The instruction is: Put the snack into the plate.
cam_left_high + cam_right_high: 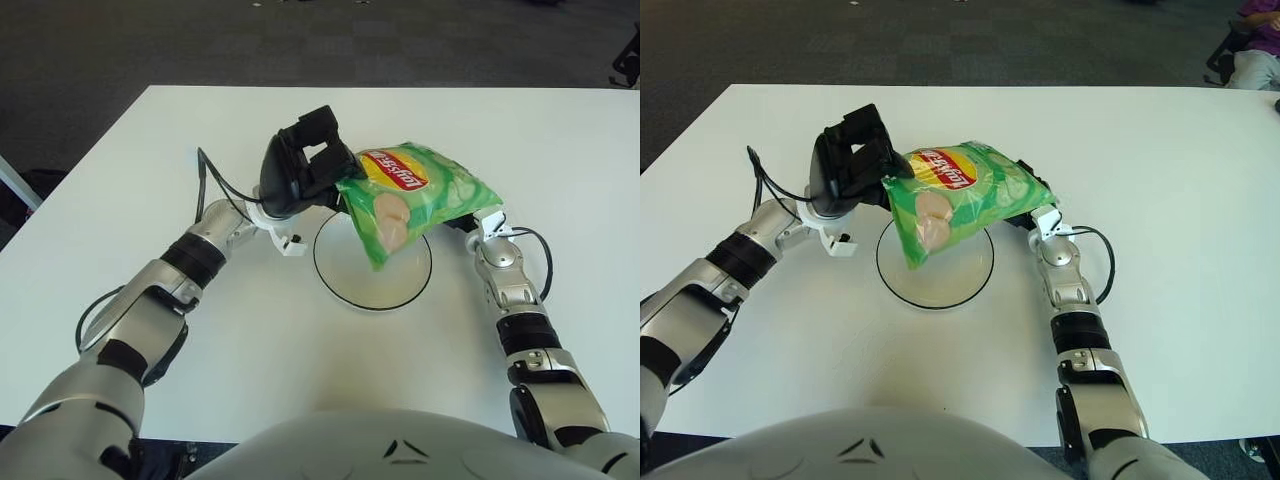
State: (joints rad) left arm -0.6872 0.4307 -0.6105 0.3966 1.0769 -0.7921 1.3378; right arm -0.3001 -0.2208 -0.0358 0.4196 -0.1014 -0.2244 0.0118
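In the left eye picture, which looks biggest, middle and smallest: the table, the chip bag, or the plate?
1. White table, by far the biggest.
2. Green chip bag and white plate look about alike; the bag, held above in the left hand, sits nearer the camera and hides part of the plate, so no ranking.

Count on inspection: one green snack bag, held above the plate. One white plate with a dark rim. One white worktop. Two robot hands: one left hand at the bag's left edge, one right hand at its right edge, largely hidden.
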